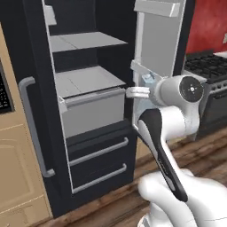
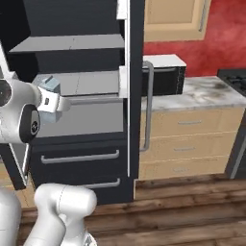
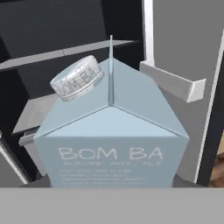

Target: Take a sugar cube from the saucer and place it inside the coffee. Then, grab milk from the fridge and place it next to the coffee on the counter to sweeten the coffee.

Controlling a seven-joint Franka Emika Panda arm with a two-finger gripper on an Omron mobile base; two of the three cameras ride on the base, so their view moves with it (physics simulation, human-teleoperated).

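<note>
My claw is at the open fridge, and the pale-blue milk carton stands upright right in front of it, apparently between its fingers; whether they grip it I cannot tell. In the right base view, the surface lies to the fridge's right.

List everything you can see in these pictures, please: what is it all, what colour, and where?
milk: one, pale-blue carton, white cap, at the gripper in front of the open fridge.
fridge: one, dark inside, light-grey shelves, door open.
microwave: one, black and white, on the counter.
counter: one, white-grey marble, right of the fridge.
stove: one, black, far right.
floor: brown wood.
gripper: one, white, at the milk; fingers hidden.
</note>
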